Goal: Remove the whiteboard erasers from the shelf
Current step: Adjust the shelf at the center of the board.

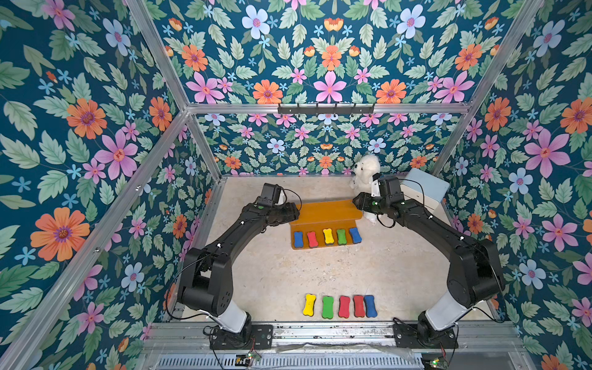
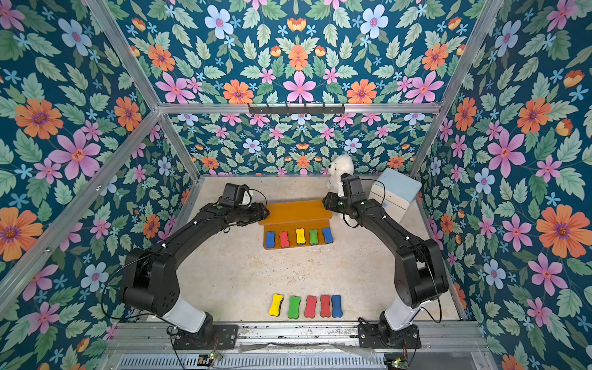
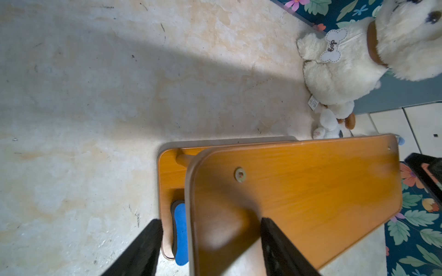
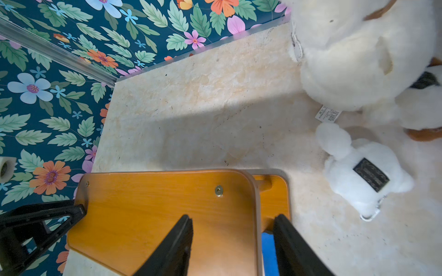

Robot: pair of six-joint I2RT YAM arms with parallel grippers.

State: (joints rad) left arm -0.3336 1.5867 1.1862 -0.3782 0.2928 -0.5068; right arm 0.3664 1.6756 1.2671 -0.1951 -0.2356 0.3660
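jaws gape empty on my left gripper [image 3: 210, 219] and right gripper [image 4: 233, 216] over the shelf [image 1: 323, 211]. readied for its upper tier's two ends, i judge.

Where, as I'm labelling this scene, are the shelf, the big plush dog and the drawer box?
shelf [image 1: 326, 213]: a top view, bare upper tier.
big plush dog [image 1: 368, 167]: a top view, its head.
drawer box [image 1: 431, 184]: a top view, light-blue top.

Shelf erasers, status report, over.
Left end effector, right end effector open, empty, above shelf. Five erasers on lower tier, five on table. Nothing blocking.
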